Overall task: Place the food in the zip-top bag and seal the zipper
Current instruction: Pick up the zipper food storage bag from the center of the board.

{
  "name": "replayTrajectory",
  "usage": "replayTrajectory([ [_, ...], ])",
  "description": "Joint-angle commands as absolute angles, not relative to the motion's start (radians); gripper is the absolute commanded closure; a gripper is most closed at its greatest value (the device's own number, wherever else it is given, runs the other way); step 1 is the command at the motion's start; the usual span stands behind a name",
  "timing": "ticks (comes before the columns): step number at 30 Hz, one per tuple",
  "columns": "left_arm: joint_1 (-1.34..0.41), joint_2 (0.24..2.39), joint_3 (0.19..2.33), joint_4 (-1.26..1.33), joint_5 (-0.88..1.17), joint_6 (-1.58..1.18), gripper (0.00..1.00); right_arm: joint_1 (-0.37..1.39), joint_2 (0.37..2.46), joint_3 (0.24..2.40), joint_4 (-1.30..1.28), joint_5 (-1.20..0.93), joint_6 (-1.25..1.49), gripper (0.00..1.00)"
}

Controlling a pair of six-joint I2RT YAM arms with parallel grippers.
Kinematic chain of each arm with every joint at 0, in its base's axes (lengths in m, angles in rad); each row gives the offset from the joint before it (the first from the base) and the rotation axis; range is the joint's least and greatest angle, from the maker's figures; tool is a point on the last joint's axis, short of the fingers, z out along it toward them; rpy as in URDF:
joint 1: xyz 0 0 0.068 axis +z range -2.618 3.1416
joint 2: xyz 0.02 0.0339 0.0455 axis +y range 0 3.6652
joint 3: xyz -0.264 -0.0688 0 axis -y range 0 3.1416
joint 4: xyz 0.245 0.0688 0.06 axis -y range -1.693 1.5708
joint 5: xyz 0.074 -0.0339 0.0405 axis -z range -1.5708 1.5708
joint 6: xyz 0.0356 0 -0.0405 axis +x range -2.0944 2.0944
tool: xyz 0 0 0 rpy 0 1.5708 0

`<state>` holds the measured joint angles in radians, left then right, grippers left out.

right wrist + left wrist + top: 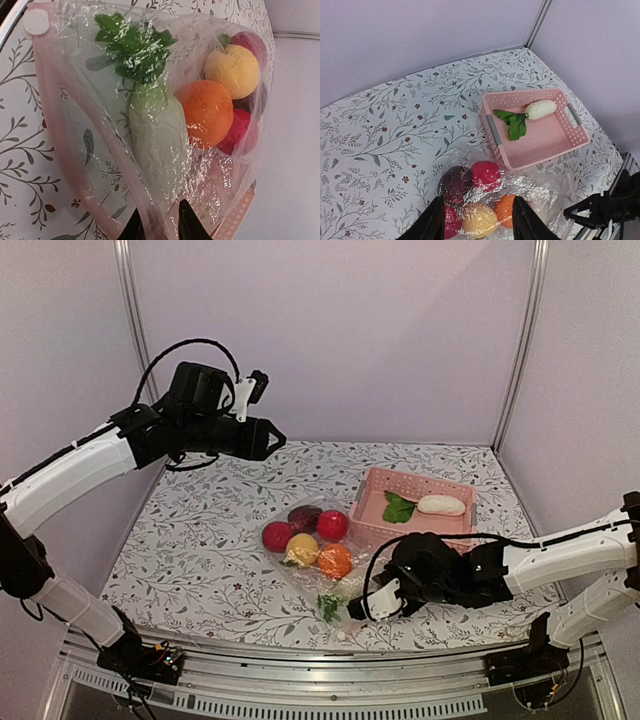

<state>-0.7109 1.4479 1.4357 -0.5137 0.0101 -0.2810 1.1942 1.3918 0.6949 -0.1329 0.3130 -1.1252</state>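
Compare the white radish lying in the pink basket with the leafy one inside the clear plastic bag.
The white toy radish lies uncovered in the pink perforated basket; the pale oblong radish sits inside the clear crinkly bag. The basket one is alone; the bagged one lies beside round toy fruits. The basket one looks clean white; the bagged one looks greenish through plastic. Both are oblong with green leaves at one end.

You see the zip-top bag (100, 125) as clear, crinkly plastic film, glossy with white glints, and the food (210, 112) inside it looks matt and finely pebbled. Right of centre in the left wrist view, the pink basket (545, 145) is smooth perforated plastic on a matt printed table cover (395, 125). Along the bottom of your top view runs a ribbed metal rail (300, 680) with a dull sheen.
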Motion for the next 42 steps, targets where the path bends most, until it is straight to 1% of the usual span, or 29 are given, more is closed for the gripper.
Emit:
replayTrajectory([
  [1, -0.735, 1.419, 1.431, -0.52, 0.003, -0.269, 0.55, 1.203, 1.399, 0.771, -0.117, 0.298, -1.124, 0.9],
  [3, -0.742, 1.409, 1.426, -0.531, -0.024, -0.258, 0.55, 1.203, 1.397, 0.851, -0.179, 0.259, -1.09, 0.96],
  [6, -0.763, 1.399, 1.419, -0.562, -0.017, -0.23, 0.57, 1.203, 1.417, 0.998, -0.291, 0.206, -1.039, 1.0],
  [10, -0.811, 1.382, 1.409, -0.606, -0.016, -0.218, 0.56, 1.203, 1.485, 1.191, -0.407, 0.168, -0.998, 1.0],
  [13, -0.848, 1.349, 1.401, -0.626, -0.058, -0.233, 0.55, 1.202, 1.531, 1.323, -0.462, 0.167, -0.984, 1.0],
  [20, -0.91, 1.239, 1.348, -0.605, -0.079, -0.274, 0.52, 1.161, 1.665, 1.57, -0.563, 0.094, -0.932, 1.0],
  [25, -0.92, 1.212, 1.337, -0.635, -0.097, -0.304, 0.5, 1.135, 1.788, 1.762, -0.652, 0.092, -0.893, 1.0],
  [34, -0.92, 1.16, 1.215, -0.57, -0.136, -0.297, 0.48, 1.08, 1.89, 1.915, -0.693, 0.069, -0.824, 1.0],
  [39, -0.918, 1.129, 1.127, -0.486, -0.16, -0.261, 0.48, 1.06, 1.904, 1.936, -0.718, 0.043, -0.818, 1.0],
  [42, -0.916, 1.117, 1.091, -0.423, -0.104, -0.219, 0.49, 1.051, 1.898, 1.935, -0.727, 0.019, -0.808, 1.0],
])
